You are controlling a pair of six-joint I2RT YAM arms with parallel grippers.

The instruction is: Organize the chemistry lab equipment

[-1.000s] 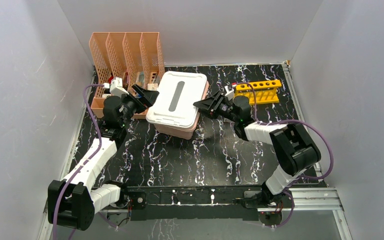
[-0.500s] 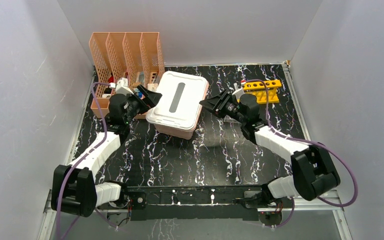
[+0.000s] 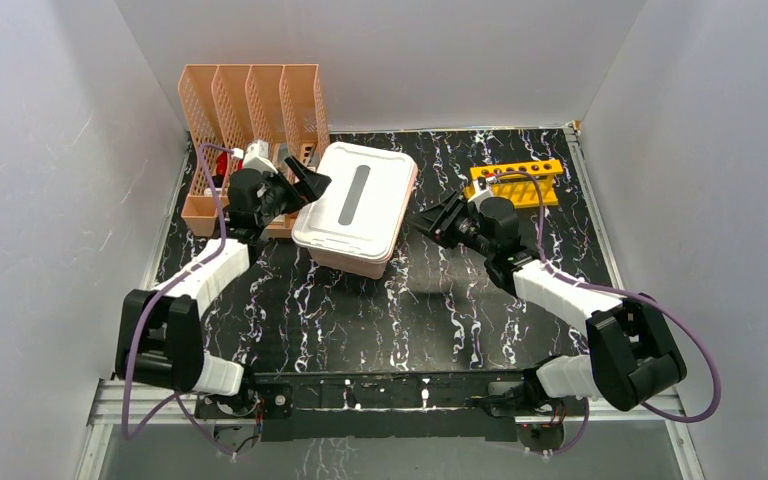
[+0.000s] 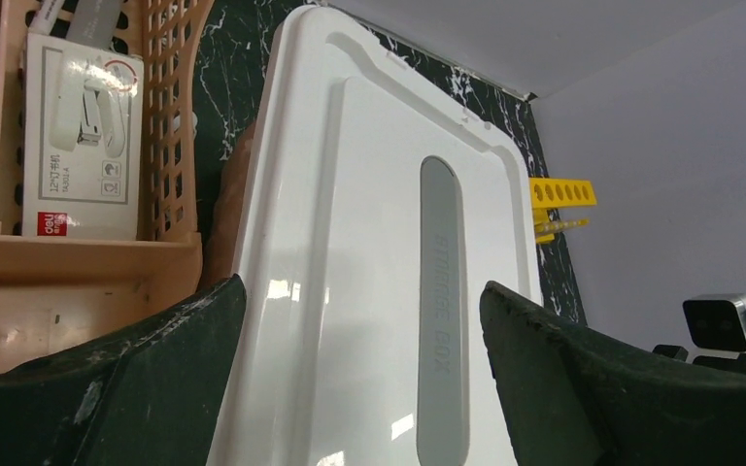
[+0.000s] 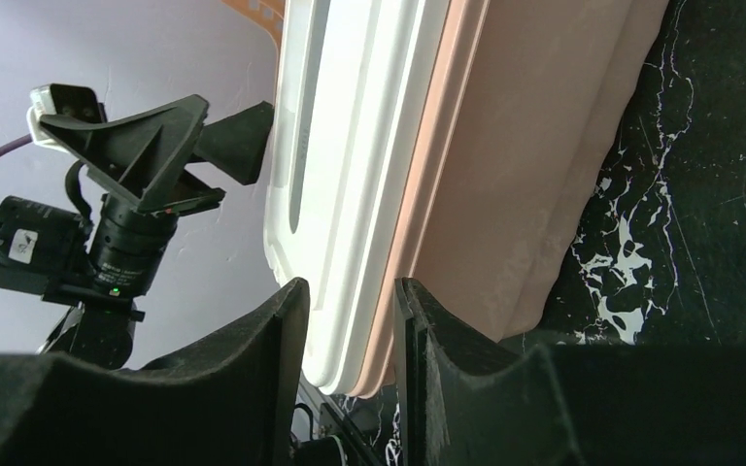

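The only lab item seen is the yellow tube rack point(image 3: 516, 181): a long yellow bar w/ a row of round holes along its top. It is set on the black marbled table point(image 3: 360, 310) at the far right, near the back wall. In the left wrist view the rack point(image 4: 563, 192) is seen past the far corner of the white lid point(image 4: 369, 194), w/ a thin yellow bit under it that cannot be identified.

The right gripper point(image 3: 435, 221) is held in front & to the left of the rack, near it but not touching, and is pointed away from it at the pink tub point(image 3: 360, 262). Its jaws are parted only narrowly, approx. a slim gap, and nothing is held; the right gripper point(image 5: 348, 291) is lined up w/ the tub's rim, just short of it.

The left gripper point(image 3: 305, 184) is spread wide over the lid's left edge, empty, w/ the left gripper point(image 4: 361, 289) straddling the lid. It is well apart from the rack, the tub lying between them. The peach mesh file holder point(image 3: 245, 100) is just beside it.
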